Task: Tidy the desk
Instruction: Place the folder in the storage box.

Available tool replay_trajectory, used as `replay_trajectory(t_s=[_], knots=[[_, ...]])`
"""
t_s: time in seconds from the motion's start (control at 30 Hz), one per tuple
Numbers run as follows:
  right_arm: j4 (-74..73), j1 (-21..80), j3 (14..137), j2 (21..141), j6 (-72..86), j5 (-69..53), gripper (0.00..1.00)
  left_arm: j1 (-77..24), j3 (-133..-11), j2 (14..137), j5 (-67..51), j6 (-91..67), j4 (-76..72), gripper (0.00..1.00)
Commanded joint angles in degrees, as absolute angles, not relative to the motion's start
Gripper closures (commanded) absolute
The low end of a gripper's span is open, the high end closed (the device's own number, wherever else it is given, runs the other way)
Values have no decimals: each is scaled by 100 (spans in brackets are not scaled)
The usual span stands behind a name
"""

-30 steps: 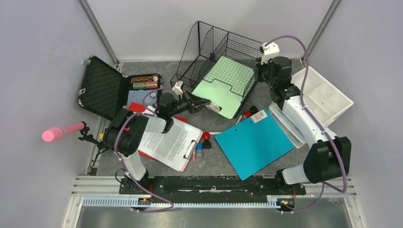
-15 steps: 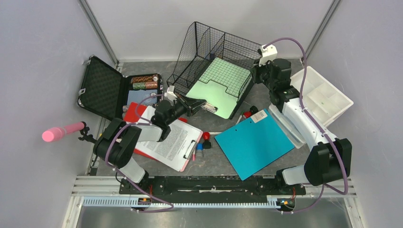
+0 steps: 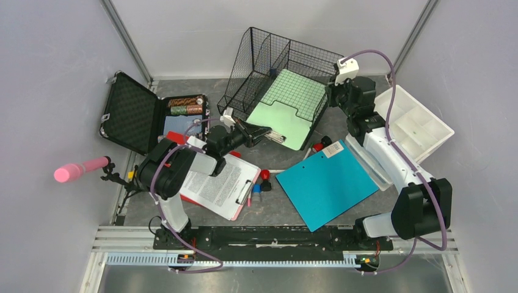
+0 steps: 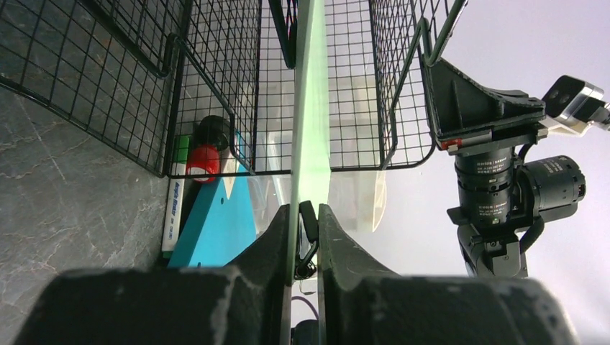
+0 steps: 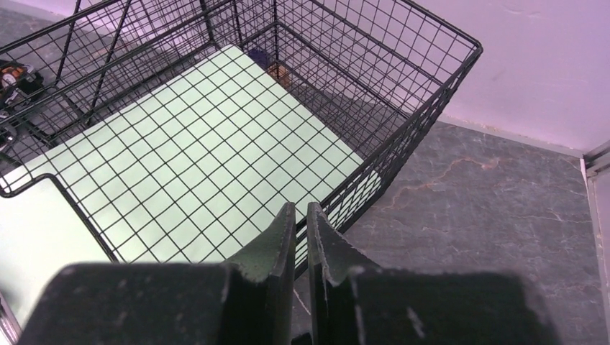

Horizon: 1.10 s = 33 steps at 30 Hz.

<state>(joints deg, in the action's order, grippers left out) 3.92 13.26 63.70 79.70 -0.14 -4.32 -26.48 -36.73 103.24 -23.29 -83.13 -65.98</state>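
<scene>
My left gripper (image 4: 304,212) is clamped on a pale green clipboard's (image 4: 311,108) edge, half inside the wire basket (image 5: 431,100) on the table (image 5: 496,194); my right gripper (image 5: 301,210) pinches the basket's rim.

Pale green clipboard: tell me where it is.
Top view, centre back: the pale green clipboard sits half inside the black wire-mesh tray, its clip end sticking out towards the left claw, which pinches it.

Right gripper (image 5: 301,208) fingers nearly together at black wire basket (image 5: 431,100) side wall; pale green board (image 5: 216,158) inside; desk (image 5: 496,208) beyond.
</scene>
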Motion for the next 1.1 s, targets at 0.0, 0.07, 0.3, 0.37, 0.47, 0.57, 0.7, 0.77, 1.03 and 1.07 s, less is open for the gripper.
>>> replay_trajectory(t_s=[0.0,0.07,0.3,0.37,0.47,0.57,0.7,0.77,1.03,1.07], knots=[[-652,1599,6013,8178,229,-1368,93,-2645,-4322,10577,-1748,-8191,-6432,98],[-623,1600,5984,8170,250,-1392,94,-2667,-4384,10535,-1740,-8099,-6291,98],[-501,1608,5786,8079,294,-1438,97,-2713,-4271,10633,-1901,-8345,-6486,69],[-510,1608,5798,8070,298,-1457,97,-2767,-4193,10669,-2017,-8357,-6529,63],[-510,1608,5805,8082,299,-1452,97,-2901,-4053,10629,-2045,-8333,-6559,64],[-510,1608,5811,8095,291,-1418,98,-2953,-4056,10625,-2057,-8237,-6475,72],[-525,1603,5813,8090,290,-1420,98,-2953,-4281,10759,-2077,-8239,-6447,83],[-530,1607,5801,8064,278,-1422,98,-2953,-4455,10845,-2085,-8285,-6416,88],[-517,1608,5780,8068,250,-1416,98,-2965,-4874,11027,-2116,-8228,-6216,97],[-520,1608,5785,8077,225,-1436,98,-2962,-4884,11058,-2131,-8227,-6233,91]])
